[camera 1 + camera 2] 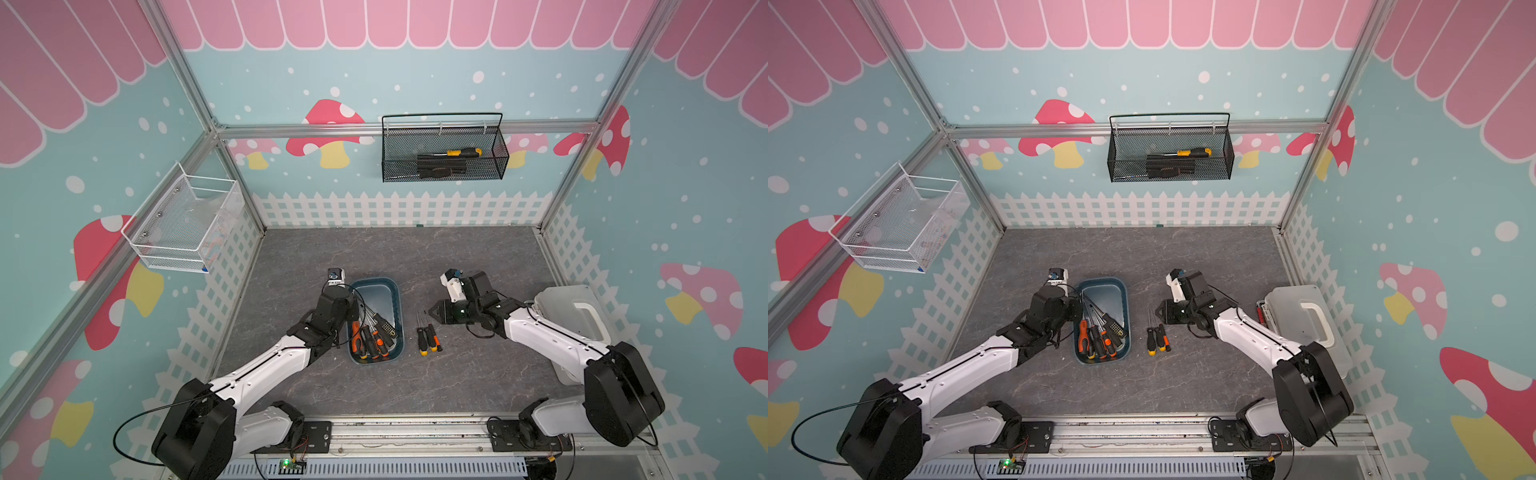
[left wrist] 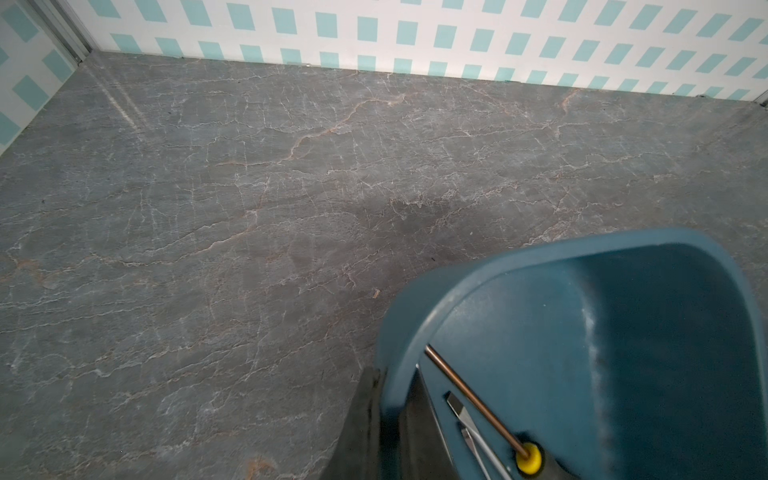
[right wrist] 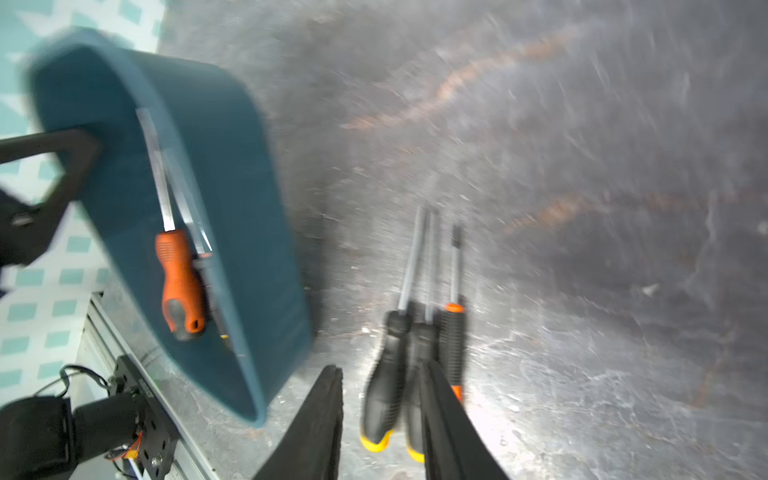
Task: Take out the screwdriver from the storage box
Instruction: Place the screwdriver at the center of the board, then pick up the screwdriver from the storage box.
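On the grey tabletop point(image 1: 374, 386), the storage box point(image 1: 376, 296) sits left of centre; the left gripper point(image 2: 392, 376) is clamped on its left long wall, one finger outside and one inside. More screwdrivers point(image 1: 368, 338), with orange and black handles, lie heaped at the box's end toward the robot; three slim screwdrivers point(image 1: 429, 338) lie side by side on the table just beside its right wall. The right gripper point(image 1: 432, 312) hovers by their shafts, jaws parted and gripping nothing (the blurred right wrist view shows their handles point(image 3: 386, 386) between its fingers).
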Robot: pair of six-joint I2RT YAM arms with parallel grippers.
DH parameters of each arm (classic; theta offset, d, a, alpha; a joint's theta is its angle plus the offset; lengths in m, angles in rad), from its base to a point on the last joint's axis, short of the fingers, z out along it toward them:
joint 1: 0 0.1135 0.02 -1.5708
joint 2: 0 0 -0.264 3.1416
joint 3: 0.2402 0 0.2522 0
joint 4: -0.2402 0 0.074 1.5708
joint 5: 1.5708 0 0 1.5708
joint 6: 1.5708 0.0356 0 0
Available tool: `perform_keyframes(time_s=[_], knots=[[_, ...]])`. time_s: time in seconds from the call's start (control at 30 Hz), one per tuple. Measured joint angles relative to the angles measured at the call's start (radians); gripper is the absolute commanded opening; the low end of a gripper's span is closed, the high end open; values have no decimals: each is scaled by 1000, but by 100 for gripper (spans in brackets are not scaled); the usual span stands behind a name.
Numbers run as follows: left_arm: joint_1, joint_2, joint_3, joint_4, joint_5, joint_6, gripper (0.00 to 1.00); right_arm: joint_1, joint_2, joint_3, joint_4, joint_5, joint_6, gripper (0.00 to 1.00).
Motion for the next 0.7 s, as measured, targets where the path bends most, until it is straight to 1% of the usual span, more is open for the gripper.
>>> perform_keyframes(time_s=[0.07, 0.13, 0.23, 0.5, 0.6, 0.7], knots=[[0, 0, 0, 0, 0, -6, 0, 71, -5, 72, -35, 43, -33, 34], [0, 0, 0, 0, 1, -10, 0, 141, 1, 134, -52, 81, -71, 37], [0, 0, 0, 1, 7, -13, 0, 203, 35, 191, -56, 102, -124, 42], [0, 0, 0, 1, 11, -13, 0, 254, 199, 262, -81, 116, -224, 48], [0, 0, 0, 4, 15, -13, 0, 276, 243, 288, -80, 115, -252, 50], [0, 3, 0, 6, 19, -14, 0, 291, 277, 314, -77, 114, -270, 50]])
